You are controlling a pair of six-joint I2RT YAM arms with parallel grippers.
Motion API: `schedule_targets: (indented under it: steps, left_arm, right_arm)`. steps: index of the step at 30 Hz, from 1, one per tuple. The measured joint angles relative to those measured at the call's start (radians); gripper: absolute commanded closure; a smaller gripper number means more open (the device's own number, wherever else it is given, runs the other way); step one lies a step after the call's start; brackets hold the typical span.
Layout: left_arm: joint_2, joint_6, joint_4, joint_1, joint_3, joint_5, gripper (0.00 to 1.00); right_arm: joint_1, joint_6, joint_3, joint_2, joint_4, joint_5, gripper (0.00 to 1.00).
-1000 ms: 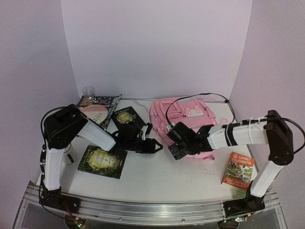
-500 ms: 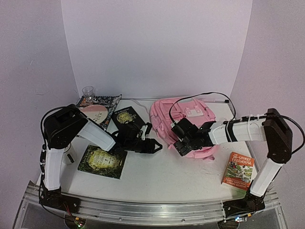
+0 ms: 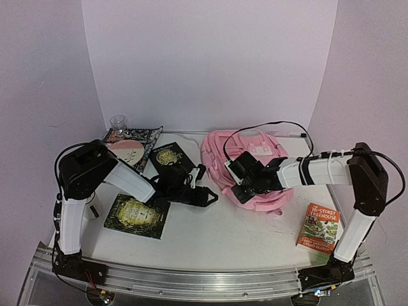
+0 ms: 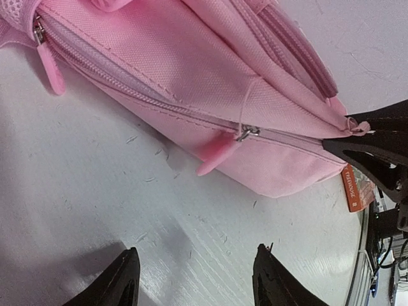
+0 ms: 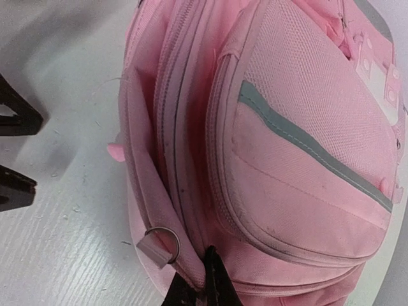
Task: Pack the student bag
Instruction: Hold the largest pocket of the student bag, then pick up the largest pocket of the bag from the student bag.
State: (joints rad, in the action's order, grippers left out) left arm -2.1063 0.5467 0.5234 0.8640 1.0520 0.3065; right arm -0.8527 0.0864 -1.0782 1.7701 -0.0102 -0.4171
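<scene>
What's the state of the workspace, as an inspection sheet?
Surface: white table, small flecks.
Job's things: pink bag lying down, back right.
Clutter: green book, dark book, orange book, glass.
Hands: left hand open, holding nothing, beside bag; right hand shut on bag's edge.
Cables: black cable arcs over bag.
Surroundings: plain pale walls.

Pale-pink, grey-striped student bag (image 5: 299, 210); orange book (image 3: 320, 228); white table (image 3: 223, 236).
</scene>
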Motion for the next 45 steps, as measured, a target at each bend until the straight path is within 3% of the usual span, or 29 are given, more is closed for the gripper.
schedule_targets:
  steps: [7, 24, 29, 38, 42, 45]
  left_arm:
    - [0.000, -0.036, 0.001, 0.001, 0.034, 0.002, 0.39]
    - [-0.023, -0.127, 0.000, 0.001, 0.161, 0.058, 0.60]
    - [-0.043, -0.130, 0.000, 0.001, 0.172, 0.093, 0.54]
    - [-0.051, -0.144, 0.001, 0.001, 0.170, 0.090, 0.59]
    - [-0.064, -0.153, 0.002, 0.001, 0.170, 0.090, 0.64]
    - [-0.075, -0.158, 0.006, 0.001, 0.170, 0.090, 0.75]
  right_arm:
    - [0.002, 0.009, 0.003, -0.076, 0.002, 0.087, 1.00]
    - [0.004, 0.029, 0.025, -0.090, 0.040, 0.174, 1.00]
    - [0.006, 0.034, 0.027, -0.094, 0.041, 0.180, 1.00]
    - [0.006, 0.034, 0.027, -0.095, 0.042, 0.189, 1.00]
    - [0.006, 0.037, 0.027, -0.095, 0.044, 0.194, 1.00]
    - [0.006, 0.037, 0.027, -0.095, 0.045, 0.195, 1.00]
